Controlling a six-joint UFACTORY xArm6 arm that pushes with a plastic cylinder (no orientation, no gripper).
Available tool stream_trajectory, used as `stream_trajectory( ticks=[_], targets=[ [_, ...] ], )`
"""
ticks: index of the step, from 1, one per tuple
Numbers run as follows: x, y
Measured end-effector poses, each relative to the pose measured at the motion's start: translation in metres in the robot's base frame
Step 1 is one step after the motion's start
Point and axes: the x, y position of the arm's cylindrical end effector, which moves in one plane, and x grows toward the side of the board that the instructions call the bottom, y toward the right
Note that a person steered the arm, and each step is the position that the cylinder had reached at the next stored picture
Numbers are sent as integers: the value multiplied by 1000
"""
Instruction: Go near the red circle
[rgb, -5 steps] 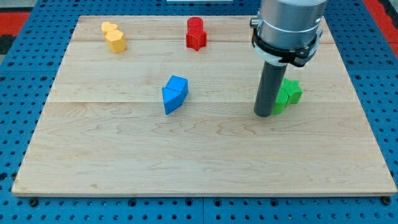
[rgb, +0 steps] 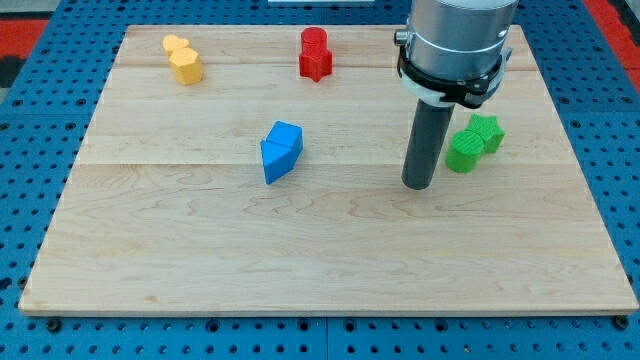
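While the rod stood upright over the wooden board (rgb: 330, 250), my tip (rgb: 419, 186) rested on the surface in the right half of the view, just left of the green star-shaped block (rgb: 473, 143) and apart from it. The tool was a plain rod with no jaws, so it held nothing. Two red blocks (rgb: 315, 54), a round one and a star-like one in front of it, sat near the view's top edge, well apart from the tip, up and to the left. The blue block (rgb: 281, 150) lay left of the tip. The yellow block (rgb: 184, 59) sat at the top left.
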Motion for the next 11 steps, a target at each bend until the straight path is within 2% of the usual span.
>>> stream_trajectory(
  ticks=[2,3,4,5,6,7,8,11],
  targets=[
    [-63,-5],
    [-93,-35],
    [-149,-71],
    [-165,-76],
    [-227,-38],
    [-264,-63],
    [-278,-85],
    [-277,-93]
  ],
)
